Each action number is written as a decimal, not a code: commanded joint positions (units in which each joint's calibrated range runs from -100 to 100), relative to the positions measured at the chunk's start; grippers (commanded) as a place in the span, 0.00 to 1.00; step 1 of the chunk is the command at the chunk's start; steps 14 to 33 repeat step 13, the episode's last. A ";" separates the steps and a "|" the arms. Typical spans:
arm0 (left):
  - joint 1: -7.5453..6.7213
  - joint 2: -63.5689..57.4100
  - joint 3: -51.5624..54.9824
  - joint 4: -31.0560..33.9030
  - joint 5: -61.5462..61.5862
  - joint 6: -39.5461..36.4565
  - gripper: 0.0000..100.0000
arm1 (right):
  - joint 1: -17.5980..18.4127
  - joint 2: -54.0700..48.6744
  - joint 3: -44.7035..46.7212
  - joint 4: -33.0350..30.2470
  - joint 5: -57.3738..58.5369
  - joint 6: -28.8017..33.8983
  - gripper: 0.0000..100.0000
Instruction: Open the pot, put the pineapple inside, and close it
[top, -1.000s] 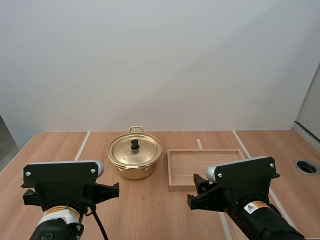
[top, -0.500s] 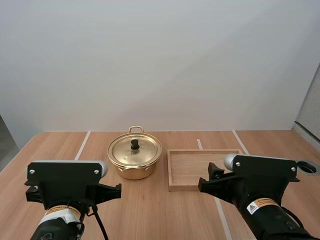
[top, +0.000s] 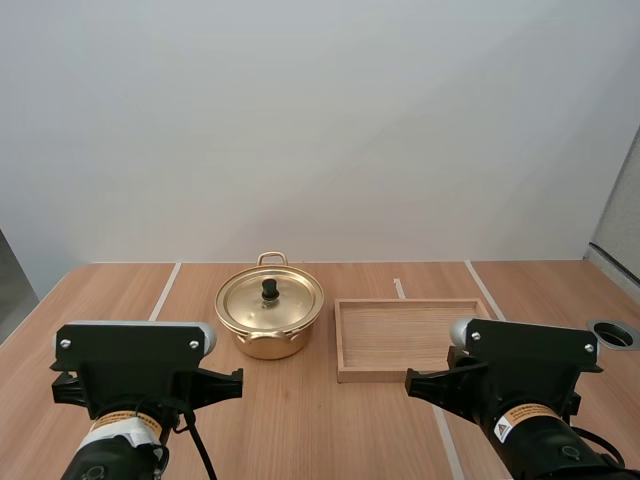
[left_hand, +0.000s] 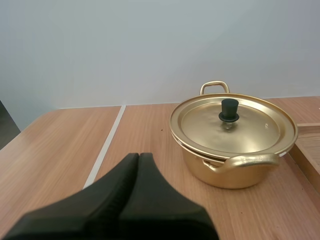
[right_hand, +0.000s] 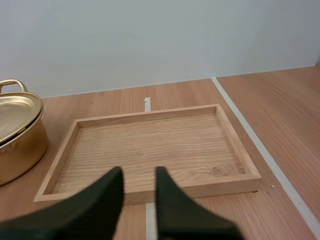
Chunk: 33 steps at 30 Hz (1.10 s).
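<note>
My left claw is pressed together into one dark wedge, facing the pot. In the high view the pot sits left of centre on the table, lid on. My right claw stands apart before the wooden tray

**Bare bench before both arms; pot and tray stand ahead**

Bare bench lies between the left pincer, fingers pressed together, and the pot. The lid sits on the pot, its black knob standing free with open air above and around. The tray lies just right of the pot, a narrow gap between them. Its low rim stands before the right pincer, whose fingers are parted. A round hole sits near the bench's right edge.
</note>
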 joint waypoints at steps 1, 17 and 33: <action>-0.11 -0.22 0.00 -0.82 -0.57 0.15 0.00 | -0.16 -0.63 0.03 -0.02 -0.05 0.11 0.00; -0.11 -0.22 0.00 -0.72 -0.56 0.15 0.00 | -0.16 -0.63 0.03 -0.51 -0.05 0.11 0.00; -0.11 -0.22 0.00 -0.72 -0.56 0.15 0.00 | -0.16 -0.63 0.03 -0.51 -0.05 0.11 0.00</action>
